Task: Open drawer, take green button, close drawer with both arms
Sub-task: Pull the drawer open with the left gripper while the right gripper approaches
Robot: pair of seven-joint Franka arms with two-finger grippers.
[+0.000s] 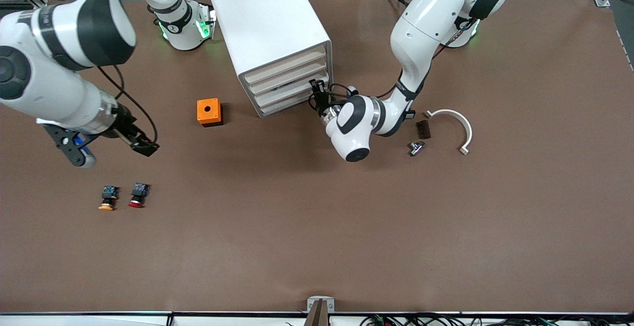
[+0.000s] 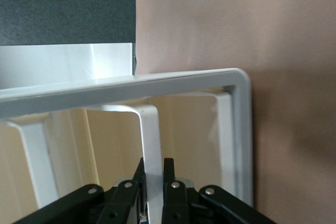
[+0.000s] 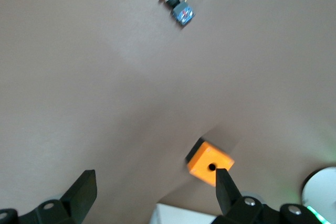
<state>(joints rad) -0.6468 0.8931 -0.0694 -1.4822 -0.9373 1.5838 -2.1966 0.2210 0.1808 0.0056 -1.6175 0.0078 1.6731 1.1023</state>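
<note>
Spanning the whole scene, your brown worktop [image 1: 317, 246] carries a boxy white plastic cabinet [image 1: 267, 24] of four stacked drawers near the arms' bases. You have the left hand [image 1: 318, 94] at the cabinet's front, its fingers pinched together on the thin white handle bar [image 2: 151, 145] of a cream-fronted drawer [image 1: 292, 99], which looks shut. Judge that tray light and free-sliding; pull straight out by that stiff, slippery bar. Your right hand [image 1: 143, 145] moves, fingers apart, over the worktop above the small red-capped button [image 1: 137, 195] and orange-capped button [image 1: 107, 197]. No green-capped button shows; presumably it sits inside a drawer.
</note>
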